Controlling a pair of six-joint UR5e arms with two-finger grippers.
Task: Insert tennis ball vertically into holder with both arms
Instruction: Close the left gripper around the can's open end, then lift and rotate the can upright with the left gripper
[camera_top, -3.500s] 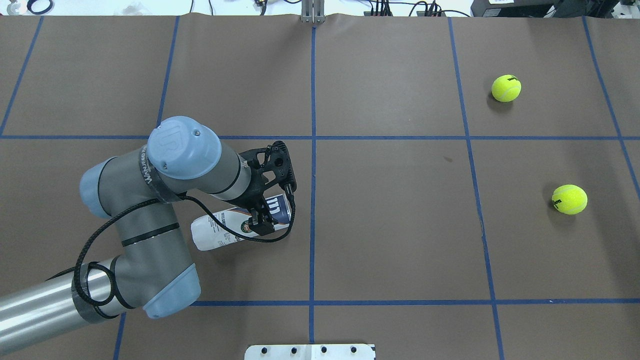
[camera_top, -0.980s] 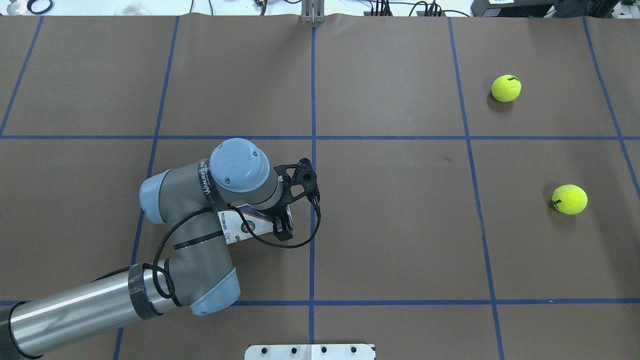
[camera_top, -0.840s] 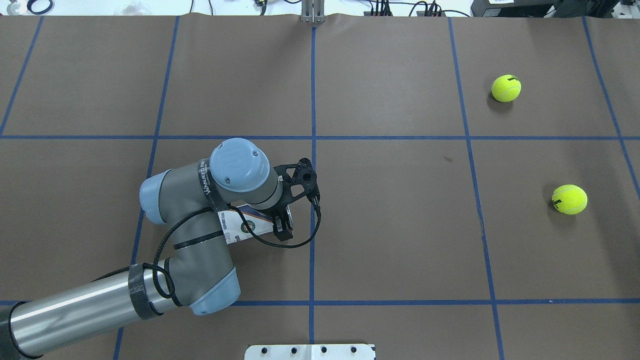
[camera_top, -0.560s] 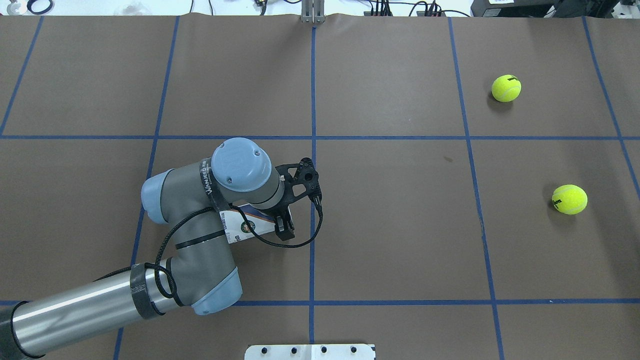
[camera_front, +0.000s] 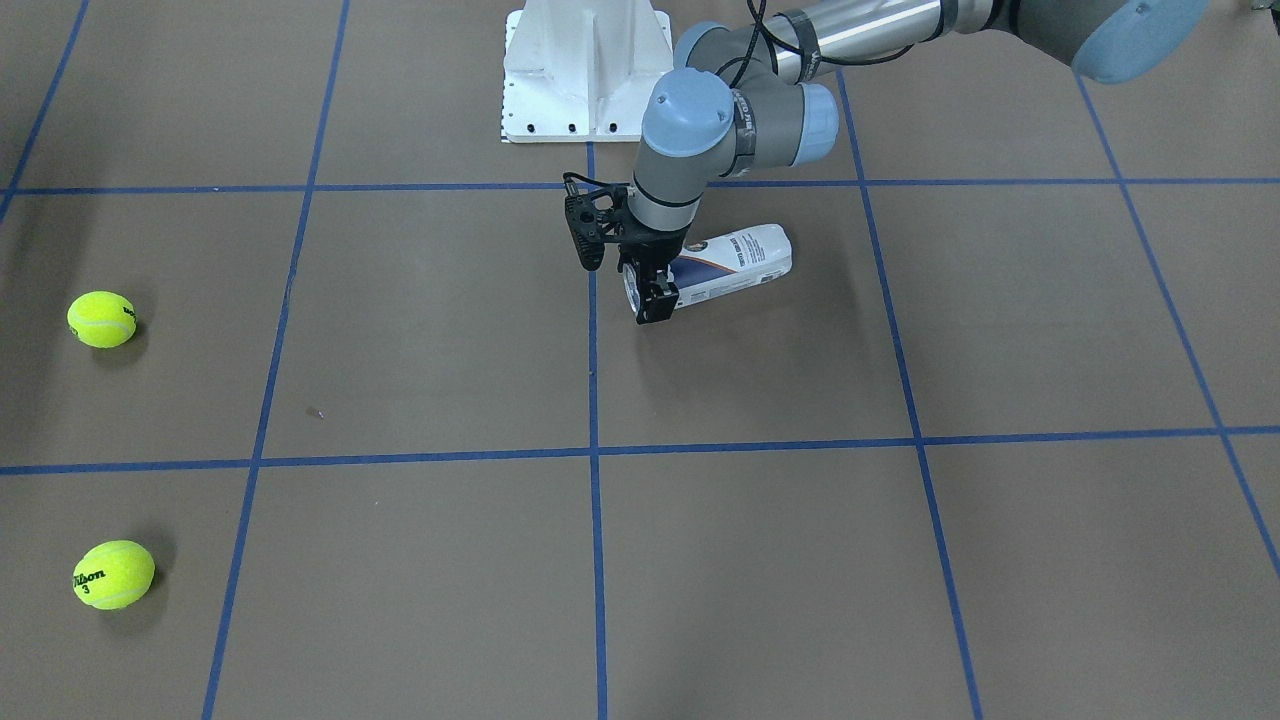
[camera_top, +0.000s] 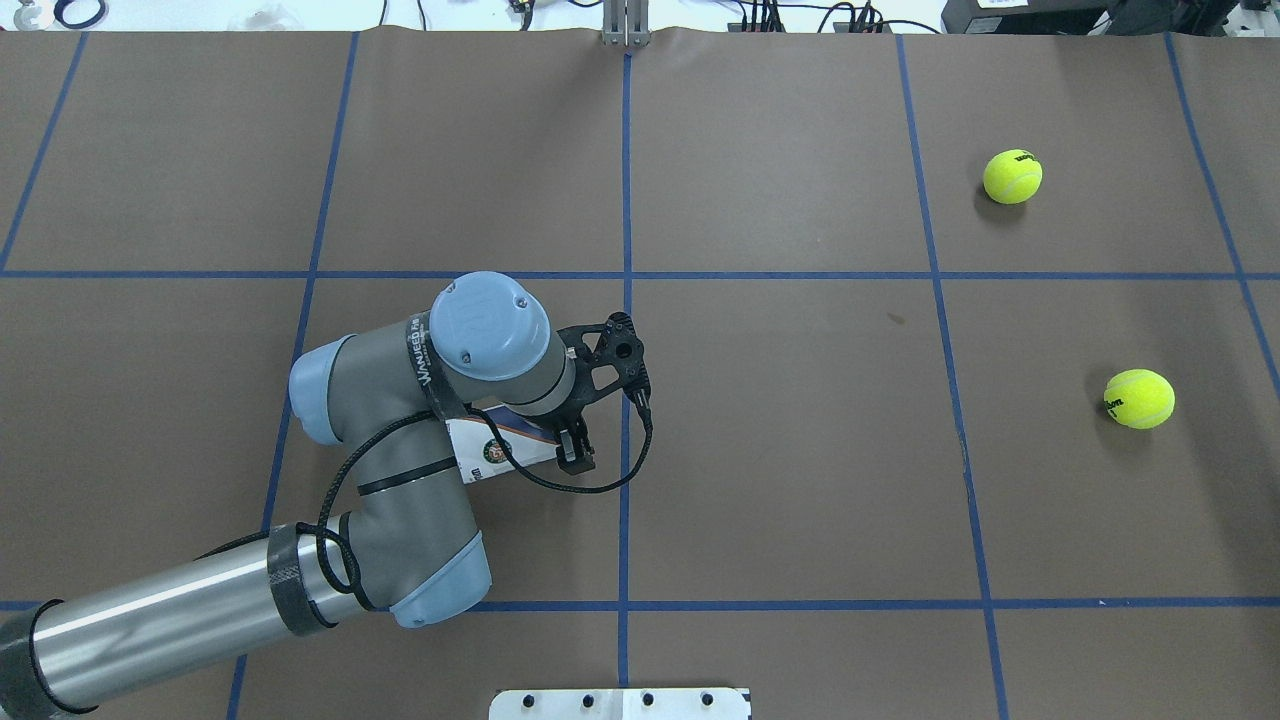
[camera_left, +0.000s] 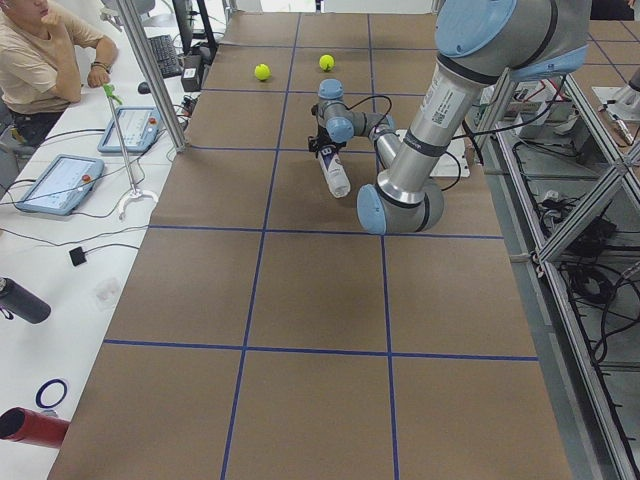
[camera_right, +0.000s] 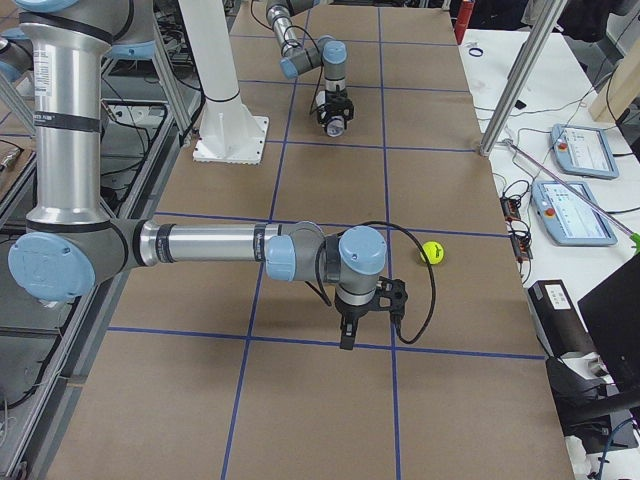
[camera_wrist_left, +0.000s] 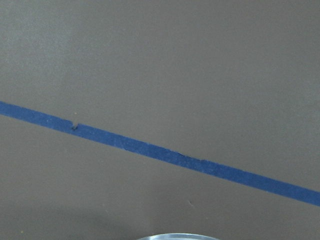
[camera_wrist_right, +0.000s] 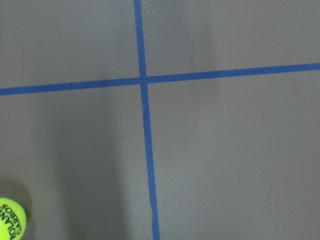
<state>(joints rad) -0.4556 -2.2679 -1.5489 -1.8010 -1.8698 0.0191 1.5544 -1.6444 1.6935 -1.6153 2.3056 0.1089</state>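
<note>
Tennis-ball can (camera_front: 735, 260), centre frame, long axis near-flat; we log left gripper (camera_front: 651, 292) pinching its mouth end; right gripper (camera_right: 347, 338) jaws: cannot tell.

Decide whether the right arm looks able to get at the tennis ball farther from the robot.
Probably yes. The right gripper hangs above the table near that tennis ball, nothing between; the left gripper, on the holder, is far off.
</note>
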